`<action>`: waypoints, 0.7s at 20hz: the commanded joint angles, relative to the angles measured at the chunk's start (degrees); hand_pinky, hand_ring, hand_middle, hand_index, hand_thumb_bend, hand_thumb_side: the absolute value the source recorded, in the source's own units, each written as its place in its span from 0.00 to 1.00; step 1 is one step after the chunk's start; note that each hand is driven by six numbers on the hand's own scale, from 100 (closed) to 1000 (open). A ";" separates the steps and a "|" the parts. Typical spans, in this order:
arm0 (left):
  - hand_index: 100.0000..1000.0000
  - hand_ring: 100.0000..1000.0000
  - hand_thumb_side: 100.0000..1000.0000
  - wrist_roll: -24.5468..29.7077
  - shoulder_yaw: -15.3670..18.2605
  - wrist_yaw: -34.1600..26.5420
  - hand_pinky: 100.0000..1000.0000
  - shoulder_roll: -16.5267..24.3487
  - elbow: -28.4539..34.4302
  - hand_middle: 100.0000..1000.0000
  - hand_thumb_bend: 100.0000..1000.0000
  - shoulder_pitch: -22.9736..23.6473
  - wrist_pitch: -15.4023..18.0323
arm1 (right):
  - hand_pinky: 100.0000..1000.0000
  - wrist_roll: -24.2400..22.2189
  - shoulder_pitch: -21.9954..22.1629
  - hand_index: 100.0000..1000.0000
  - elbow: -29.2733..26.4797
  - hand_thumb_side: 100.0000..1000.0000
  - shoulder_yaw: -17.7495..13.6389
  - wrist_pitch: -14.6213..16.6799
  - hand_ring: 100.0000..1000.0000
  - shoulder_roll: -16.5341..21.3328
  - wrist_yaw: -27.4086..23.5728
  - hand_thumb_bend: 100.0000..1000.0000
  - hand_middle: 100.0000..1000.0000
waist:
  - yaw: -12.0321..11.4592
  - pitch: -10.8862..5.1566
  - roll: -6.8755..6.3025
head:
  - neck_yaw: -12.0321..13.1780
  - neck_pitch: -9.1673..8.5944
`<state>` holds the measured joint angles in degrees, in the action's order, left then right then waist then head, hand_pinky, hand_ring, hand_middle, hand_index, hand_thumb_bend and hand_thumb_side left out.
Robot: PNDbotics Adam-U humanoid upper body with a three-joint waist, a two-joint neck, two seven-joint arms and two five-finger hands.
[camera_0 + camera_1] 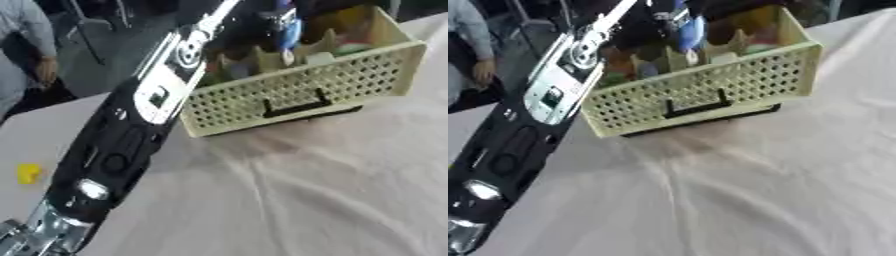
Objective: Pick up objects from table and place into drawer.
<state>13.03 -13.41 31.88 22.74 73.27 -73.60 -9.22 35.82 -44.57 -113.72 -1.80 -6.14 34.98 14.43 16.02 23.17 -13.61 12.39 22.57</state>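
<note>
The left arm [131,135] reaches from the lower left up over the drawer [306,90], a cream perforated basket-like box with a dark handle on its front wall, standing on the cloth-covered surface [332,200]. The left hand [677,20] hangs above the drawer's compartments with a blue object [693,31] at its fingers; it is being let go, though how the fingers sit against it cannot be told. This reads as the placing step. The hand is already opening to let the blue object drop into the drawer from above. The drawer already holds other items in green and orange tones, too indistinct to name. A small yellow object [28,173] lies on the surface well left of the arm, likely awaiting pickup. The right hand shows in neither view.
</note>
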 commanded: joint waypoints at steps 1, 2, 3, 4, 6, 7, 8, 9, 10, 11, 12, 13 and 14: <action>1.00 0.82 0.80 1.78 -0.20 1.06 0.54 0.47 -1.03 1.00 0.49 0.57 -0.23 | 0.43 0.25 -0.46 0.65 -0.87 0.45 -0.73 -0.15 0.41 0.73 -0.58 0.07 0.38 | -0.08 -0.91 0.67 | -0.39 0.18; 1.00 0.82 0.80 2.09 -0.23 1.09 0.54 0.53 -0.86 1.00 0.50 0.62 -0.29 | 0.43 0.31 -0.44 0.65 -0.87 0.45 -0.74 -0.20 0.41 0.71 -0.60 0.07 0.38 | -0.12 -0.91 0.67 | -0.48 0.25; 1.00 0.82 0.80 2.29 -0.24 1.04 0.54 0.57 -0.61 1.00 0.50 0.65 -0.33 | 0.43 0.33 -0.43 0.65 -0.87 0.45 -0.72 -0.25 0.41 0.68 -0.62 0.07 0.38 | -0.13 -0.90 0.67 | -0.52 0.34; 1.00 0.82 0.80 2.37 -0.19 0.86 0.53 0.61 -0.28 0.99 0.49 0.67 -0.37 | 0.43 0.32 -0.42 0.65 -0.87 0.45 -0.69 -0.30 0.41 0.65 -0.64 0.07 0.38 | -0.14 -0.90 0.67 | -0.53 0.45; 1.00 0.82 0.81 2.24 -0.06 0.30 0.53 0.72 0.42 0.99 0.48 0.74 -0.49 | 0.43 0.30 -0.39 0.65 -0.87 0.45 -0.65 -0.41 0.41 0.60 -0.66 0.07 0.38 | -0.20 -0.91 0.67 | -0.60 0.58; 1.00 0.81 0.82 1.99 0.04 -0.01 0.53 0.80 0.80 0.99 0.47 0.79 -0.56 | 0.43 0.28 -0.36 0.65 -0.87 0.45 -0.62 -0.45 0.41 0.59 -0.67 0.07 0.38 | -0.26 -0.94 0.67 | -0.64 0.64; 1.00 0.81 0.83 1.24 0.28 -0.27 0.52 1.00 1.46 0.99 0.45 0.87 -0.56 | 0.43 0.24 -0.28 0.65 -0.87 0.45 -0.57 -0.50 0.41 0.61 -0.68 0.07 0.38 | -0.37 -1.01 0.67 | -0.69 0.77; 1.00 0.80 0.84 0.06 0.52 -0.50 0.51 1.30 2.28 0.98 0.46 1.01 -0.55 | 0.43 0.20 -0.18 0.65 -0.87 0.45 -0.54 -0.53 0.41 0.67 -0.67 0.07 0.38 | -0.51 -1.10 0.67 | -0.79 0.93; 1.00 0.79 0.88 -1.71 0.91 -0.67 0.50 1.83 3.54 0.97 0.44 1.20 -0.45 | 0.43 0.15 -0.03 0.65 -0.87 0.45 -0.50 -0.55 0.41 0.83 -0.65 0.07 0.38 | -0.74 -1.24 0.67 | -0.99 1.21; 0.99 0.78 0.88 -3.84 1.30 -1.10 0.49 2.49 5.16 0.96 0.44 1.59 -0.38 | 0.43 0.09 0.14 0.65 -0.87 0.45 -0.46 -0.55 0.41 1.05 -0.59 0.07 0.38 | -1.02 -1.40 0.67 | -1.22 1.52; 0.97 0.77 0.90 -6.15 1.78 -1.84 0.48 3.38 7.26 0.95 0.40 2.13 -0.36 | 0.43 0.02 0.34 0.65 -0.87 0.46 -0.43 -0.54 0.41 1.37 -0.50 0.07 0.38 | -1.39 -1.58 0.71 | -1.55 1.84; 0.95 0.75 0.93 -8.42 2.25 -2.76 0.47 4.35 9.58 0.94 0.39 2.82 -0.61 | 0.43 -0.08 0.56 0.65 -0.87 0.47 -0.41 -0.55 0.42 1.68 -0.39 0.07 0.38 | -1.76 -1.74 0.82 | -1.87 2.13; 0.94 0.74 0.93 -11.16 3.10 -3.99 0.47 5.67 12.64 0.93 0.37 3.75 -1.00 | 0.44 -0.34 0.85 0.65 -0.87 0.47 -0.35 -0.59 0.42 2.13 -0.19 0.07 0.38 | -2.28 -1.94 1.04 | -2.35 2.53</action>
<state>4.53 -11.78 28.97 25.28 82.64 -69.01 -10.04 35.69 -43.19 -113.72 -1.79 -6.69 35.22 14.27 13.59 22.99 -13.61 10.45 24.54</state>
